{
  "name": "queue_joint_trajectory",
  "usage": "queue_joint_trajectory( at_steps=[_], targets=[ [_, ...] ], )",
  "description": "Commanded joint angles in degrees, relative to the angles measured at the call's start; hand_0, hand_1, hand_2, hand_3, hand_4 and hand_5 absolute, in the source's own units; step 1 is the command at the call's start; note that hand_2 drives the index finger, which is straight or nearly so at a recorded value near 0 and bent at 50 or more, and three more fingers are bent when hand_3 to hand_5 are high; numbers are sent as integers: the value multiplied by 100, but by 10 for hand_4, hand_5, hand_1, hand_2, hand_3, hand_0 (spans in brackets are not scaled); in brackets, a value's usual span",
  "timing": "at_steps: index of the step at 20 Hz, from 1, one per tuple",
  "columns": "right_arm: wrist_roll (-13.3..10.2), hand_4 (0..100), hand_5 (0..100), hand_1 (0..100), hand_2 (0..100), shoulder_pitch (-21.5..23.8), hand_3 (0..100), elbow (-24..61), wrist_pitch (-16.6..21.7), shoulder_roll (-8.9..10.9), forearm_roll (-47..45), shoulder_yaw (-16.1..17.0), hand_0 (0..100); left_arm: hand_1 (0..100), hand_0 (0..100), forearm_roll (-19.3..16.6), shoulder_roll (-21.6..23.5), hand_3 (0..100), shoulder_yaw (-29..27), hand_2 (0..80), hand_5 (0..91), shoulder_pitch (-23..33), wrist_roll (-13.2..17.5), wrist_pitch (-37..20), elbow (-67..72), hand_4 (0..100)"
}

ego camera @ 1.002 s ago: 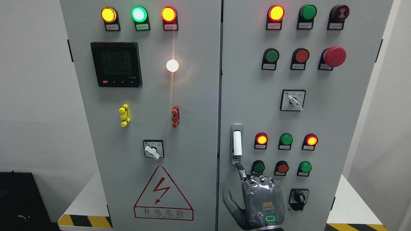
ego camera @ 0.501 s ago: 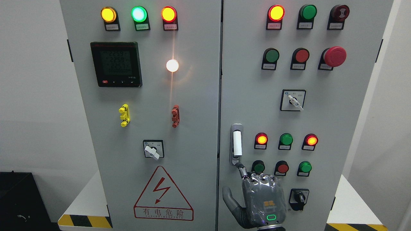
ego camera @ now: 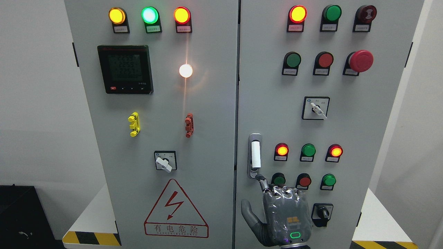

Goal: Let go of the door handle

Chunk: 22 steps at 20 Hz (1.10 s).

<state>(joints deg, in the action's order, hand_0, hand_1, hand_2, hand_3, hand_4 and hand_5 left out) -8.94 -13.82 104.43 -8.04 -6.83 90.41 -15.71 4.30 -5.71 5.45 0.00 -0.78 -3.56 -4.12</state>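
The door handle point(ego camera: 255, 154) is a white vertical lever in a metal plate on the left edge of the right cabinet door point(ego camera: 346, 131). My right hand point(ego camera: 273, 207) comes up from the bottom edge just below it, its back towards the camera. The index finger point(ego camera: 262, 183) points up, with its tip at the lower end of the handle plate. The thumb point(ego camera: 250, 216) is spread out to the left and the other fingers are bent at the knuckles. The hand holds nothing and the lever is free. Both doors look closed.
Lit red, green and yellow lamps, push buttons point(ego camera: 304, 180), a red emergency stop point(ego camera: 360, 61) and rotary switches point(ego camera: 321, 211) crowd the right door around the hand. The left door carries a meter point(ego camera: 125, 69) and a warning triangle point(ego camera: 175, 209). A black box point(ego camera: 20, 214) sits at the lower left.
My right hand has drifted slightly to the right and up, and its index fingertip has risen to the lower end of the handle plate. Nothing else has moved.
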Motion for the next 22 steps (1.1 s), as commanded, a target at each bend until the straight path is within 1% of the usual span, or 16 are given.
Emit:
queue_joint_trajectory(
  at_steps=[1,7,9,11,14,15,16,17,18,20,21,22],
  targets=[
    [6,953,990,322,402,239,954,428,4,15,-14,24,458,556,120,1,0,0,0,0,0,97,-2,-4,-1,0],
    [24,950,991,326,445,424,957,763,39,24,-49,33,503,556,120,1,0,0,0,0,0,97,-2,-4,-1,0],
    [24,953,991,326,477,511,972,842,152,24,-58,33,516,556,120,1,0,0,0,0,0,97,-2,-4,-1,0],
    [24,957,981,327,530,669,993,921,267,24,-49,42,529,556,120,1,0,0,0,0,0,97,-2,-4,-1,0],
    [-3,955,973,326,596,950,1000,991,276,24,-58,33,543,556,120,1,0,0,0,0,0,97,-2,-4,-1,0],
    [-3,955,970,325,605,977,1000,991,285,32,-58,33,547,556,120,1,0,0,0,0,0,97,-2,-4,8,0],
    [-3,955,968,316,638,978,1000,991,311,24,-58,42,554,556,120,-8,0,0,0,0,0,97,-2,-4,-1,0],
    [-20,955,967,306,685,986,1000,991,381,24,-58,42,537,556,120,1,0,0,0,0,0,97,-2,-4,-1,0],
    [-29,955,966,302,694,986,1000,991,434,15,-58,50,524,556,120,-8,0,0,0,0,0,97,-2,-4,-1,0],
    [-38,977,982,279,757,986,1000,1000,443,-3,-67,42,473,556,120,-8,0,0,0,0,0,97,-2,-4,-1,0],
    [-38,982,986,276,768,986,1000,1035,443,-11,-67,42,466,556,120,1,0,0,0,0,0,97,-2,-4,-1,0],
    [-38,996,998,259,808,986,1000,1044,443,-20,-76,42,457,556,120,-8,0,0,0,0,0,97,-2,-4,-1,0]
  ],
)
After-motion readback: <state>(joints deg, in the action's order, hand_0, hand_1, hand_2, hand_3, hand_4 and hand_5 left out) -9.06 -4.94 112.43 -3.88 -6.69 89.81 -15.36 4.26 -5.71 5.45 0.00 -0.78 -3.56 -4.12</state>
